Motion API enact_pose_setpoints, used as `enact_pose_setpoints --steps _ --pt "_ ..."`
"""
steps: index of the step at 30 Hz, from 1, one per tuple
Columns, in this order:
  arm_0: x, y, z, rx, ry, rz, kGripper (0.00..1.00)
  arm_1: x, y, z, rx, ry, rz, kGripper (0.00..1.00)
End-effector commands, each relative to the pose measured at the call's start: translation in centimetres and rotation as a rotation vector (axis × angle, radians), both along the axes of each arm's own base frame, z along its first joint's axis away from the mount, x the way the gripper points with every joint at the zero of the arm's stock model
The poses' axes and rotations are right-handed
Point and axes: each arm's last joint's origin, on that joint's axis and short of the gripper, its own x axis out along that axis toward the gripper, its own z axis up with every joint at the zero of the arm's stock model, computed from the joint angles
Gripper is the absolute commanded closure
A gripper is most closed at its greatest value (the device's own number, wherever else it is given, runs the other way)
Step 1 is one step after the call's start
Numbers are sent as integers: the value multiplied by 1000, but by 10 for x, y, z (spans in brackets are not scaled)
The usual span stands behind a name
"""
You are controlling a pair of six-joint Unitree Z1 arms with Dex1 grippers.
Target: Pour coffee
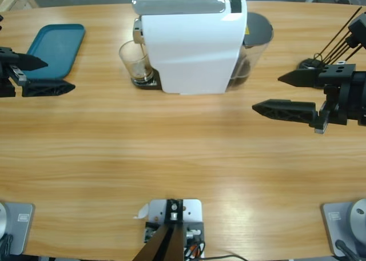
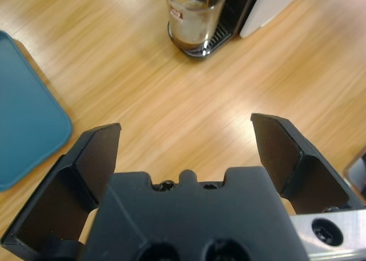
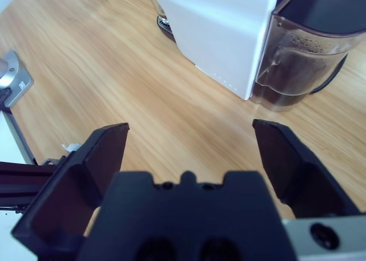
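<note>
Both of my end effectors sit closest to the cameras, each spread wide with nothing between the jaws. My left end effector (image 2: 186, 143) hangs over bare wood, pointed toward the coffee machine (image 1: 191, 43); in the high view it (image 1: 40, 75) comes in from the edge on the glass side of the machine, well apart from it. My right end effector (image 3: 189, 143) looks along the desk (image 1: 183, 152) at the machine's white side and tank; in the high view it (image 1: 280, 93) comes in from the edge on the tank side of the machine, also well apart from it.

The machine stands on the desk as a white block with a silver-grey top. A smoky grey water tank (image 3: 303, 55) is fitted against the end of the machine away from the glass, with a yellow warning sticker on its dark lid. At the machine's other end, a clear glass (image 2: 194, 15) stands upright on the drip tray (image 2: 209, 43) under the spout. The coffee (image 2: 189, 42) is a shallow dark brown layer in the bottom of that glass.

A teal tray (image 1: 54, 49) lies flat on the desk beyond the glass from the machine, just beside my left end effector.
</note>
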Motion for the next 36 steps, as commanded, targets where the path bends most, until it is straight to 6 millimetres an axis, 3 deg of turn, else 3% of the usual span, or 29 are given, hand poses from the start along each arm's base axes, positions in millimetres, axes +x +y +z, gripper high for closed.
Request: enact_pose_setpoints --steps 1,17,36 --pt "-2 0 -11 15 23 14 0 -3 -1 -11 -22 26 -7 4" --pt "-2 1 -11 13 19 11 0 -3 -1 7 21 -29 -5 18" --pt "-2 1 -11 12 19 10 0 -2 7 7 66 23 94 23"
